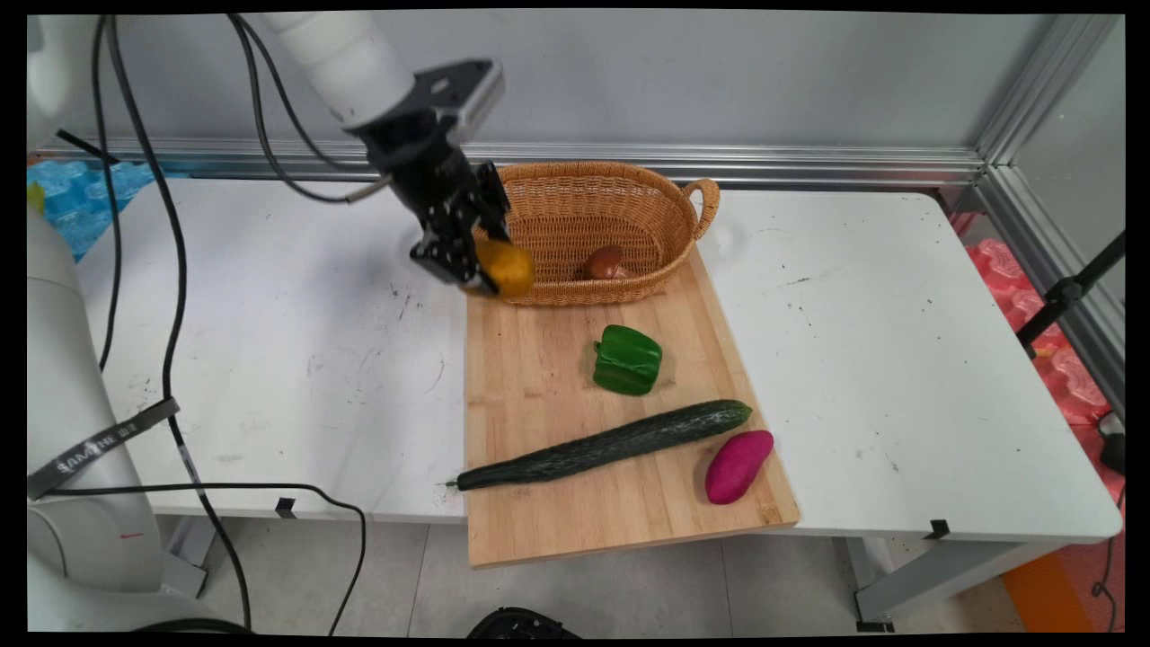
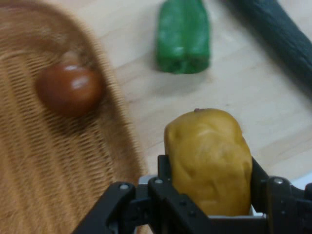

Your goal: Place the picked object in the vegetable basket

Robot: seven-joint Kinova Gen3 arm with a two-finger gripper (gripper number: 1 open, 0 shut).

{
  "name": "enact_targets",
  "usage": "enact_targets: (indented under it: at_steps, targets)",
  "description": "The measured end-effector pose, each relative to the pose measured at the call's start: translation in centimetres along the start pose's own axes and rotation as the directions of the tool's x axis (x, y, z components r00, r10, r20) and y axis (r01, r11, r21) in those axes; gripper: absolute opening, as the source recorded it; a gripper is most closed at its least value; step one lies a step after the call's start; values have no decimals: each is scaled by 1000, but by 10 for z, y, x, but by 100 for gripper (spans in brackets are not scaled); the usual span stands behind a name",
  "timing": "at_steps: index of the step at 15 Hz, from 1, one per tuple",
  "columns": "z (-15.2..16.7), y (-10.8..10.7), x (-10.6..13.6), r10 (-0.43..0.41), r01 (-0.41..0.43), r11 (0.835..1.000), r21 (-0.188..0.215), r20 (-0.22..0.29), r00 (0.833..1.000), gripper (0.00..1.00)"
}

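The gripper (image 1: 492, 266) is closed on a yellow-orange vegetable (image 1: 506, 267), clamped between its fingers and carried clear of the surface, at the near left rim of the wicker basket (image 1: 665, 193). The basket sits on the cutting board's (image 1: 530, 377) far end and contains a brown mushroom (image 1: 605, 261). A green pepper (image 1: 627, 359) lies mid-board; a cucumber (image 1: 611, 444) and a purple sweet potato (image 1: 738, 465) lie toward the near edge. In my judgement the grip looks firm; clearance over the basket rim warrants care.
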Motion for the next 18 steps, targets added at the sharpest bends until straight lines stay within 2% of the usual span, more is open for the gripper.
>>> enact_targets:
  at_steps: [2,5,10,12,16,18]
  targets:
    - [-10,-8,-3,-84,85,996,37,-10,996,0]
    - [-19,-21,-8,-186,187,979,82,-29,982,0]
    - [-19,-63,-21,-364,372,912,171,-76,928,0]
    - [-12,-79,-29,-397,405,894,192,-78,914,0]
    - [10,-106,-45,-429,433,876,215,-65,901,0]
    - [25,-118,-53,-439,440,871,218,-54,897,0]
